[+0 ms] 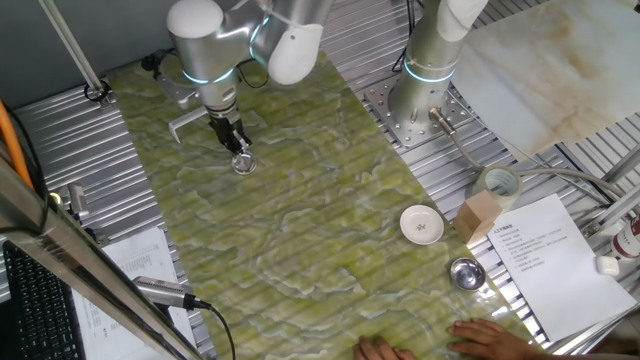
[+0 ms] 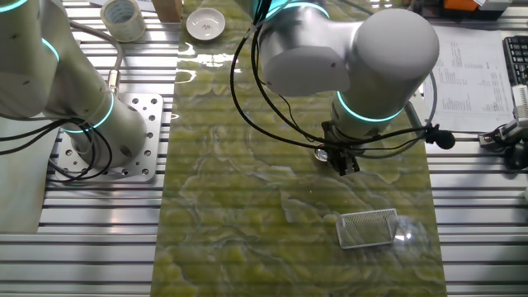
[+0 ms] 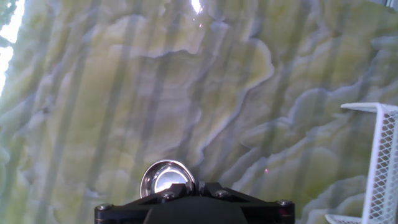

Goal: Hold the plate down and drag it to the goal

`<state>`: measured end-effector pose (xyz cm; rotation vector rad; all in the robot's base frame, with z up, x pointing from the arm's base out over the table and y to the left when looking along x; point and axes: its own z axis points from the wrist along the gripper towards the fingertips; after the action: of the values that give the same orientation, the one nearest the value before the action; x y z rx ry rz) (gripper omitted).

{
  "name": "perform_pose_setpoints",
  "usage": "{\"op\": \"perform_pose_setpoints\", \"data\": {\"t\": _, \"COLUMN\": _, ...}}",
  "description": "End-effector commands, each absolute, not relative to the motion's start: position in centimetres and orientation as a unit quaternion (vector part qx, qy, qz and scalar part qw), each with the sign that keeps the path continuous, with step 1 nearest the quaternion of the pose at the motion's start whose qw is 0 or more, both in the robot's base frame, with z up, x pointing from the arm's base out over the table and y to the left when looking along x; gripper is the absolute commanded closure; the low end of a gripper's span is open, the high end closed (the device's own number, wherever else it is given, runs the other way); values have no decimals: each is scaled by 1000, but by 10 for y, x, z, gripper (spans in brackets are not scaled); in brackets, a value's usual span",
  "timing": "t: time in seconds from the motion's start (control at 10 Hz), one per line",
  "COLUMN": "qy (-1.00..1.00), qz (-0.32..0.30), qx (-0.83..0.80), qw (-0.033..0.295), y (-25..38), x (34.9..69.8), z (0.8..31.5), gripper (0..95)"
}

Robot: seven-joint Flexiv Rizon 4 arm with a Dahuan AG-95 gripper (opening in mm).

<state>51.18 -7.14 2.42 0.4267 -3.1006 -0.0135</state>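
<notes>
Plate [image 3: 165, 178] empty under claw [image 1: 241, 153], white dish [image 1: 422, 224] empty, goal [image 2: 369, 228] apart

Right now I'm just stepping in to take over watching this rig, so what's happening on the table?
The arm's gripper is just above the small silver plate on the green marbled mat. The white U-shaped goal frame lies a short way off, and the plate is not in it yet. A white dish and a steel bowl sit unused near the mat's far end.

Hand [image 3: 193, 202] covers plate [image 3: 166, 178] near rim; goal [image 3: 373, 162] cropped.
</notes>
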Motion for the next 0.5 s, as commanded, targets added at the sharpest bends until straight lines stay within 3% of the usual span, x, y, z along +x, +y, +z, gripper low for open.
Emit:
{"op": "perform_pose_setpoints", "data": {"t": 0.1, "qy": -990, "qz": -7, "qx": 139, "qw": 6, "y": -72, "x": 512, "z": 24, "gripper": 950}}
{"op": "perform_pose_setpoints", "data": {"t": 0.5, "qy": -993, "qz": -22, "qx": 113, "qw": 6, "y": -72, "x": 512, "z": 24, "gripper": 950}}
